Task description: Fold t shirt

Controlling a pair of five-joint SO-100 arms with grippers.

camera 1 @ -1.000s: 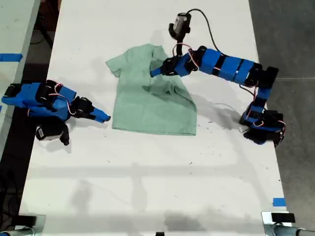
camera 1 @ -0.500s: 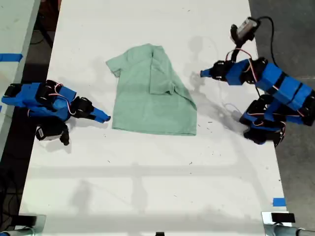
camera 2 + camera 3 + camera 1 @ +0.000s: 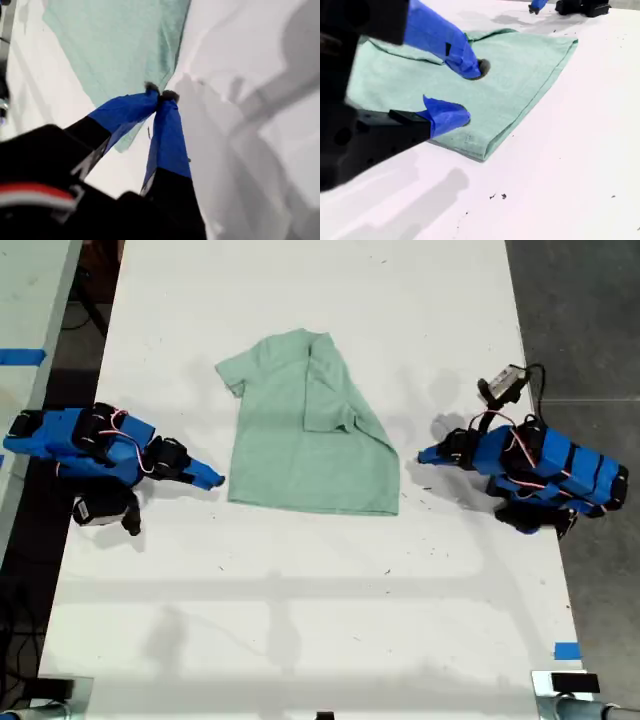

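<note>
Now soft mint t shirt (image 3: 305, 435) half-folded, matte table (image 3: 300, 620), my first gripper (image 3: 161, 95) pinched together empty, my second gripper (image 3: 470, 90) parted.

A long white table (image 3: 300, 620) fills the exterior view, its surface flecked with small dark specks. Strips of blue tape (image 3: 566, 650) mark its edge at the exterior view's lower right, with grey floor (image 3: 590, 300) beyond.
</note>
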